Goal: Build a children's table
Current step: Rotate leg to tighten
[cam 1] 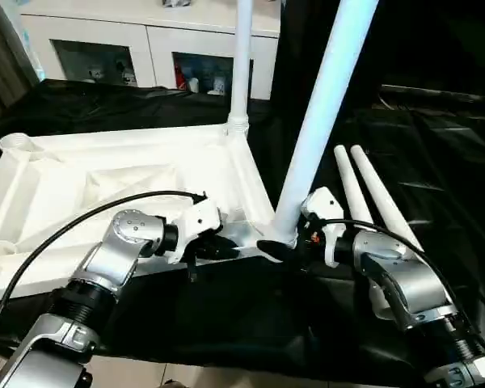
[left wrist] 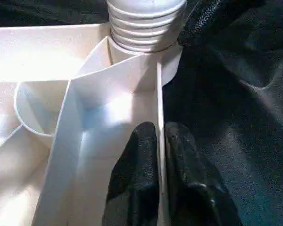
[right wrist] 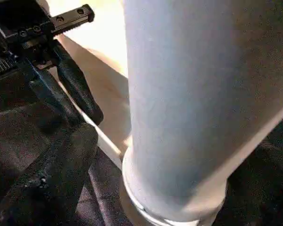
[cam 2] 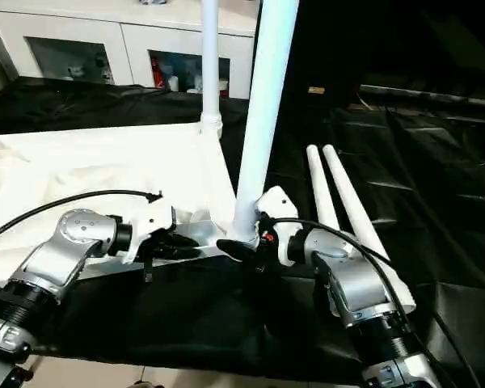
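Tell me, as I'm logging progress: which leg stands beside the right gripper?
The near-corner leg, leaning and upright by the right gripper; another leg stands at the far corner, two legs lie on the cloth.

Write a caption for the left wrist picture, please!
Left gripper pinching the table top's rim beside a leg not yet screwed in.

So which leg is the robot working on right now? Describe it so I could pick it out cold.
Start from the white table top lying upside down on the black cloth. At its near corner, between the left gripper pinching the rim and the open right gripper, a thick leg rises tilted. The far-corner leg stands straight; two more legs lie flat.
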Motion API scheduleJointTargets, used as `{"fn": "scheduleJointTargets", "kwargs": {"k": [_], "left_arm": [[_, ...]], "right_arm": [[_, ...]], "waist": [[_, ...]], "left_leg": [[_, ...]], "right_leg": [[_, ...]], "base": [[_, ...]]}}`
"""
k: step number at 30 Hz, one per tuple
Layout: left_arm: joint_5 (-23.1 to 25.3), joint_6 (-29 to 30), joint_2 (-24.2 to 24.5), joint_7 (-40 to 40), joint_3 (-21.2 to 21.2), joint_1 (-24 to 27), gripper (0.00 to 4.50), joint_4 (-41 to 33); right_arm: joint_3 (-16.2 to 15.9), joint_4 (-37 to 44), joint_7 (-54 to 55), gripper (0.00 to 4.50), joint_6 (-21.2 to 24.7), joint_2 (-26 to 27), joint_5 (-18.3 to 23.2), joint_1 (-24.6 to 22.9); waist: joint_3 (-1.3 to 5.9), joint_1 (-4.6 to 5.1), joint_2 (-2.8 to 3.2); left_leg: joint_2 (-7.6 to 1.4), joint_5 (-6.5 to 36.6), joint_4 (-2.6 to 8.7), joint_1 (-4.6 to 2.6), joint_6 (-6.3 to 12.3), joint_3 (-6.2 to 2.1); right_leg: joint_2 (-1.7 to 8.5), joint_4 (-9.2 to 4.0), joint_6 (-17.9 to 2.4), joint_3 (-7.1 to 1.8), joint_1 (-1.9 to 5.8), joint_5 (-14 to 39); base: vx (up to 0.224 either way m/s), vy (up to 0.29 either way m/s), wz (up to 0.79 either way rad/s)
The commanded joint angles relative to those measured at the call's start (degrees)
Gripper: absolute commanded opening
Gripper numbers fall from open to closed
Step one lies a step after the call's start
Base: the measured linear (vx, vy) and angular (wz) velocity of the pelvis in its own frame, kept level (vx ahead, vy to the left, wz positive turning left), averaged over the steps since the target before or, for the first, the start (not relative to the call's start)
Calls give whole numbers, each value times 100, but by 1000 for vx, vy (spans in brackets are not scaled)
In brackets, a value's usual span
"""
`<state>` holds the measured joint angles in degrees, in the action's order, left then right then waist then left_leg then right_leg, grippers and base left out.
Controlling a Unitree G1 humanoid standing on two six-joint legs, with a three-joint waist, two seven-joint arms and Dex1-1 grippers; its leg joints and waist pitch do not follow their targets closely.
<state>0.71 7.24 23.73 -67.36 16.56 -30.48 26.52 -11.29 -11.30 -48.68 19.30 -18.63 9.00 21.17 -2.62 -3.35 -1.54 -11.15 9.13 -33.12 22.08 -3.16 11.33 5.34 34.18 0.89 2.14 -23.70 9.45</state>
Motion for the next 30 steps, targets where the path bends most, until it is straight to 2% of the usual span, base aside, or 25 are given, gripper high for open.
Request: {"fn": "scheduleJointTargets", "kwargs": {"k": [1,11,16,17,20,22,30], "left_arm": [[-48,113,-13,-61,59,3,9,-29],[-58,115,-7,-97,96,66,5,-86],[-78,147,5,-109,98,65,5,-102],[-80,149,6,-112,98,66,0,-103],[-85,152,3,-117,102,73,0,-106],[-92,155,0,-118,99,76,0,-107],[-114,164,-1,-108,80,75,0,-85]], "right_arm": [[-108,15,-2,428,-8,-104,-112,-76],[-88,-367,282,428,-173,-15,-300,54],[26,-517,326,428,-244,99,-215,110],[45,-529,322,400,-253,118,-192,115],[138,-563,279,393,-240,188,-62,129],[145,-588,246,358,-255,198,-32,127],[128,-701,195,295,-326,228,-22,107]], "waist": [[368,-12,0],[380,-7,3],[377,-7,13],[378,-6,10],[382,-3,8],[384,-5,12],[380,-7,11]], "left_leg": [[-172,1444,370,-133,62,-65],[-165,1402,359,-132,40,-66],[-167,1441,356,-142,52,-61],[-166,1433,358,-136,54,-64],[-168,1415,354,-137,68,-63],[-169,1407,354,-144,72,-63],[-166,1425,353,-139,61,-63]], "right_leg": [[210,-335,-1232,-162,254,1100],[207,-325,-1250,-159,259,1041],[206,-332,-1263,-161,250,1063],[203,-326,-1262,-161,258,1037],[203,-319,-1276,-160,258,982],[202,-317,-1284,-159,260,963],[208,-323,-1269,-159,260,1073]], "base": [[0,0,0],[0,0,0],[0,0,0],[0,0,0],[0,0,0],[0,0,0],[0,0,0]]}}
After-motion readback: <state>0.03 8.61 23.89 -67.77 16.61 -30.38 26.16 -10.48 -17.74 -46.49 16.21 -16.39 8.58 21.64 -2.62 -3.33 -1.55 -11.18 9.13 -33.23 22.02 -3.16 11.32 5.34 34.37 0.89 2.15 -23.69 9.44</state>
